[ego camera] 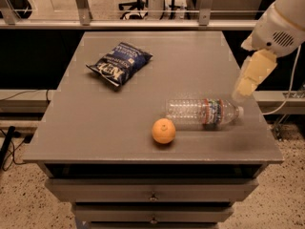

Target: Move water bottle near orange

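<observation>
Gripper (241,90) is held just above the capped end of the water bottle (204,112), apart from it; whether it is parted cannot be told. The bottle is laid sideways beside the orange (163,130); the arm is angled in from upper right

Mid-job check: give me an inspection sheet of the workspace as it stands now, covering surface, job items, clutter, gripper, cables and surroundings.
Surface: grey table top over drawers.
Water bottle: lying on its side, cap pointing right, base close to the orange; whether they touch cannot be told.
Orange: near the front edge, just left of the bottle's base.
Clutter: blue chip bag, back left.
Gripper: at the right edge, above the bottle's cap end, not around it.
Cables: dark cable on the floor, left; pale cable, right.
Surroundings: railing behind the table.
</observation>
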Robot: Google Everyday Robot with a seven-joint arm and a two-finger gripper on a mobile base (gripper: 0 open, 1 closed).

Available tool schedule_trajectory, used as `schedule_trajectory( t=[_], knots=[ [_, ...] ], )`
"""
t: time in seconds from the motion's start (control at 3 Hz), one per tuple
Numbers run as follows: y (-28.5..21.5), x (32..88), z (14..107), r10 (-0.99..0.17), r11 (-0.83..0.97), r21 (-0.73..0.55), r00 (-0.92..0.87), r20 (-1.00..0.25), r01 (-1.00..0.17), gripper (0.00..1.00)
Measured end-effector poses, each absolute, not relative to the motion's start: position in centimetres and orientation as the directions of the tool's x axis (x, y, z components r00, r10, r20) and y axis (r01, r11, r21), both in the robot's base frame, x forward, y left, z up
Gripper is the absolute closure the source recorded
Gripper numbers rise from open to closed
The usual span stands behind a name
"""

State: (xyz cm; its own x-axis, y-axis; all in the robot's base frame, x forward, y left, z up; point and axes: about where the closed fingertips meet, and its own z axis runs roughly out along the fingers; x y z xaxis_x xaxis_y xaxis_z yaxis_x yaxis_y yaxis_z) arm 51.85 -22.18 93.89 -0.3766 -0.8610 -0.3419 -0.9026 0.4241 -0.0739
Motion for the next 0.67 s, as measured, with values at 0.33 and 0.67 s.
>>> schedule_trajectory(
  t=[0.33, 0.67],
  knots=[
    [-26.3, 52.3, 98.1, -0.74, 0.469, -0.043, -0.366, -0.564, -0.882, 0.0],
    [-25.1, 52.8, 100.0, -0.734, 0.458, -0.075, -0.33, -0.594, -0.886, 0.0]
  ],
)
